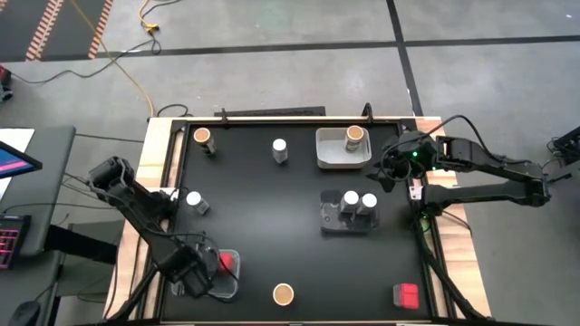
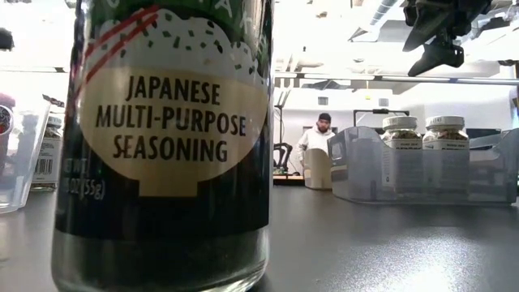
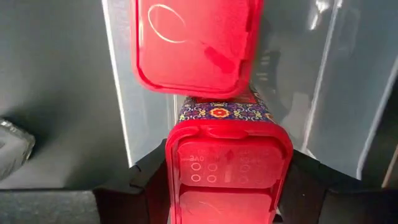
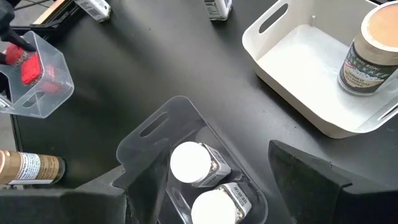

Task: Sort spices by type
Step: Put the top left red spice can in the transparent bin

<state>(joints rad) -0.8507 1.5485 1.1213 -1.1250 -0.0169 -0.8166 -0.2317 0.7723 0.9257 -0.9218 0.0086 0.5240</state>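
Observation:
My left gripper point(image 3: 227, 186) is shut on a red spice box point(image 3: 227, 168) over a clear tray point(image 1: 227, 282) at the near left. A second red box point(image 3: 193, 43) lies in that tray. My right gripper point(image 1: 391, 169) hangs open at the far right, above the table. Below it, a clear tray point(image 4: 155, 143) holds two white-lidded jars point(image 4: 189, 163). One cork-topped jar point(image 1: 354, 137) stands in a white tray point(image 1: 331, 156). Standing loose on the table are white-lidded jars point(image 1: 279, 149) point(image 1: 195, 201), cork-topped jars point(image 1: 202, 136) point(image 1: 283, 292) and a red box point(image 1: 406, 294). My left gripper pinches the red box between its two fingers point(image 3: 146, 183), one on each side just below the red lid point(image 3: 227, 155). The fingers point down from above. The box is upright with its lid up, beside the other red box. I cannot tell whether its bottom touches the tray.
In the low view the near cork-topped jar point(image 2: 162, 146) fills the left half. A person point(image 2: 319, 142) stands in the room behind the table. Bare black tabletop point(image 1: 272, 217) lies between the trays.

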